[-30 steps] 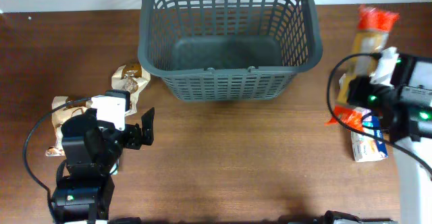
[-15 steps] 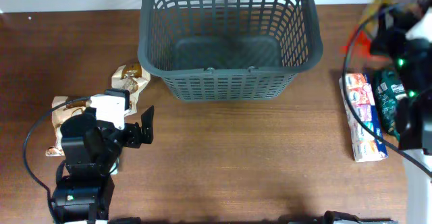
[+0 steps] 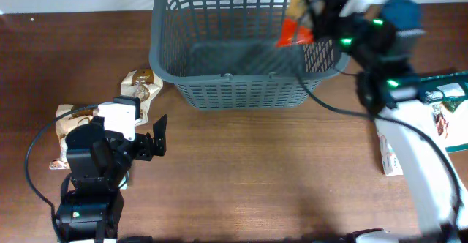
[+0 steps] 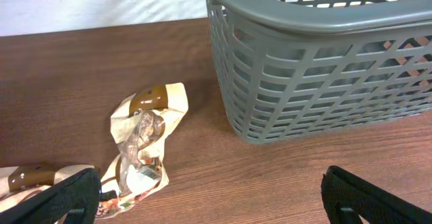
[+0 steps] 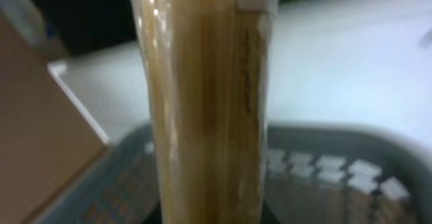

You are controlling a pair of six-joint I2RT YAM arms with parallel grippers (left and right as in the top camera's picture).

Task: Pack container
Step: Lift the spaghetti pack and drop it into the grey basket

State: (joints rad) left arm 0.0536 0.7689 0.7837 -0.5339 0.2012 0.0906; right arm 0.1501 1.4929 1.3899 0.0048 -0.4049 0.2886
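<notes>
The large dark grey lattice basket (image 3: 248,53) stands at the back middle of the table, and also shows in the left wrist view (image 4: 324,55). My right gripper (image 3: 322,12) is over the basket's right rim, shut on a long clear packet with an orange-red end (image 3: 296,23). That packet fills the right wrist view (image 5: 209,102), with the basket's rim (image 5: 324,163) blurred behind it. My left gripper (image 3: 150,140) is open and empty at the left of the table. A crumpled tan snack packet (image 4: 142,143) lies ahead of it on the left.
A second tan packet (image 3: 73,122) lies under my left arm. A pink and blue packet (image 3: 391,159) and a green and white packet (image 3: 446,115) lie at the right edge, partly hidden by my right arm.
My right arm has swung from the right edge of the table up and left to the basket's right rim, carrying the long packet. The left arm has not moved.
</notes>
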